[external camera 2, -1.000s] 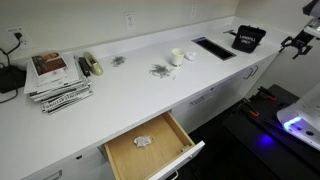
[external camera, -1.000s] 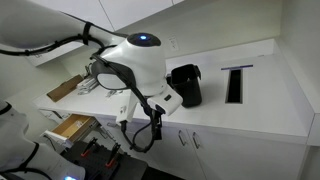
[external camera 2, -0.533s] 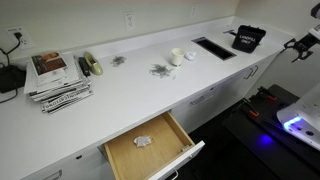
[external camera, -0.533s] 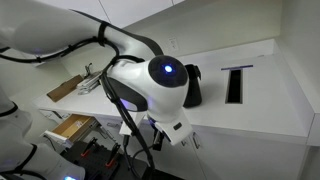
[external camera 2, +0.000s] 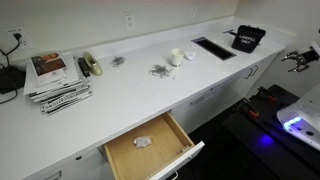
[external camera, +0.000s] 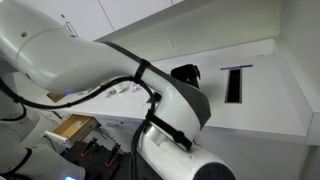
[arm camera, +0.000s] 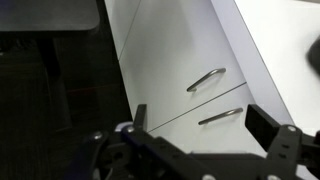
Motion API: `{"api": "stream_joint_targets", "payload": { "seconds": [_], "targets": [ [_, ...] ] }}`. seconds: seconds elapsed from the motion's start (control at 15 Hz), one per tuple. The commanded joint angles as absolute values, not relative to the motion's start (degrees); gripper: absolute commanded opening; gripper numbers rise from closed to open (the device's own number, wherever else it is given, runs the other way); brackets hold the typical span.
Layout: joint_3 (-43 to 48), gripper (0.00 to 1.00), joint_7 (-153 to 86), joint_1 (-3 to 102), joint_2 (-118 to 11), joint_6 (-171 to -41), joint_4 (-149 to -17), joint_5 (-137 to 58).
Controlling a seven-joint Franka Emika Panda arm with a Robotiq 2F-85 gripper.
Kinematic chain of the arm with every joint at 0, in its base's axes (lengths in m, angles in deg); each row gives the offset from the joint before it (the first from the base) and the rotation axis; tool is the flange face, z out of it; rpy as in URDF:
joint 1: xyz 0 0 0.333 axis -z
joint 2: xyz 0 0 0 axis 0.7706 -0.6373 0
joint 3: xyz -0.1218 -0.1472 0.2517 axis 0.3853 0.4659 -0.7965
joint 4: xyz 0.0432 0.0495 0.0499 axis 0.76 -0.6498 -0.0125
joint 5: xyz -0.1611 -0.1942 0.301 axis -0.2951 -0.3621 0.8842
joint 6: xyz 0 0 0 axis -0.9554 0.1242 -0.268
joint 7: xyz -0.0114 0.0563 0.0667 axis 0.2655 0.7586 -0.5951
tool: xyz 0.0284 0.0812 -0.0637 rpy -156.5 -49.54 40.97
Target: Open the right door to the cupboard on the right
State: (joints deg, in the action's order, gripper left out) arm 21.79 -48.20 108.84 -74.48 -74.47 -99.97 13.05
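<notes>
1. White tabletop (external camera 2: 130, 95) runs the length of the room. The cupboard (external camera 2: 246, 80) sits beneath its far end with both doors shut. The gripper (external camera 2: 298, 60) hangs out in front of it, well apart from the fronts.
2. Jaws: spread wide in the wrist view, with nothing between them. There the gripper (arm camera: 205, 128) faces the 2 bar handles.
3. Risk 1, wrong handle. The 2 handles lie close together, and the wrist view is turned sideways, with the tabletop edge at picture right. You could close on the twin's upper handle (arm camera: 205, 80) instead of the lower handle (arm camera: 221, 116), which probably belongs to the right door (arm camera: 252, 100).
4. Risk 2, slipping off. If you pull straight out rather than along the hinge arc, the jaws may slide off the thin bar.
5. Views compared. The wrist view shows the handles most plainly. In an exterior view the arm (external camera: 110, 80) fills most of the picture and hides the cupboard. Both exterior views show the open drawer (external camera 2: 150, 145), well apart from your path.
</notes>
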Motion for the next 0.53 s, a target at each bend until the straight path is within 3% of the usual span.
{"api": "stream_joint_targets", "payload": {
  "seconds": [0.0, 0.47],
  "targets": [
    [18.3, 1.00, -43.3, 114.6, -80.7, -70.9, -95.1, 18.6],
    [16.3, 1.00, -40.5, 117.0, -85.5, -68.8, -94.1, 23.1]
  ]
}}
